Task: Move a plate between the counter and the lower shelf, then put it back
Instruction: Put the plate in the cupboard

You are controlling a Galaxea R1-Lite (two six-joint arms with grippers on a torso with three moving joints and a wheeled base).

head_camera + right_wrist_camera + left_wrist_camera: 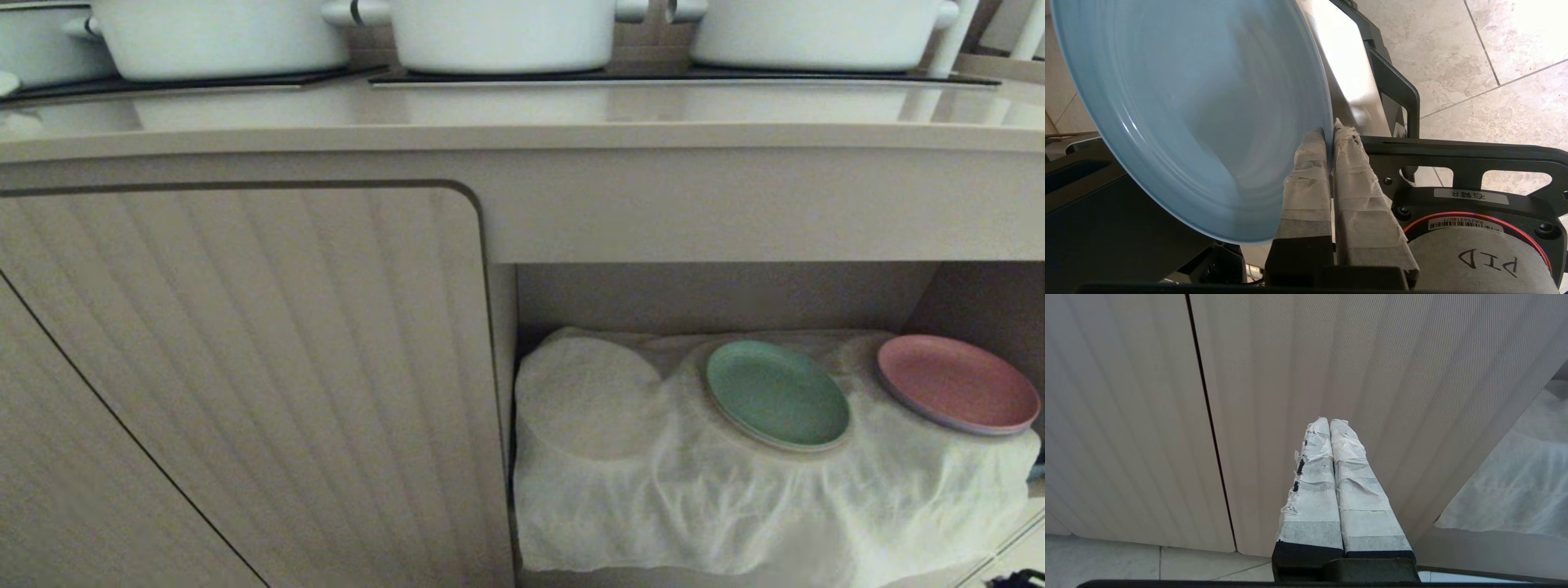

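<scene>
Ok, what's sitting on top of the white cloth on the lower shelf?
On the white cloth sit a green plate and a pink plate, apart from each other. A round bump at the left suggests something beneath the cloth, but it is covered, so I cannot tell what.

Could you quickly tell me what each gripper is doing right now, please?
Left gripper: shut, empty, facing the ribbed cabinet door.
Right gripper: shut on the light-blue plate rim.
</scene>
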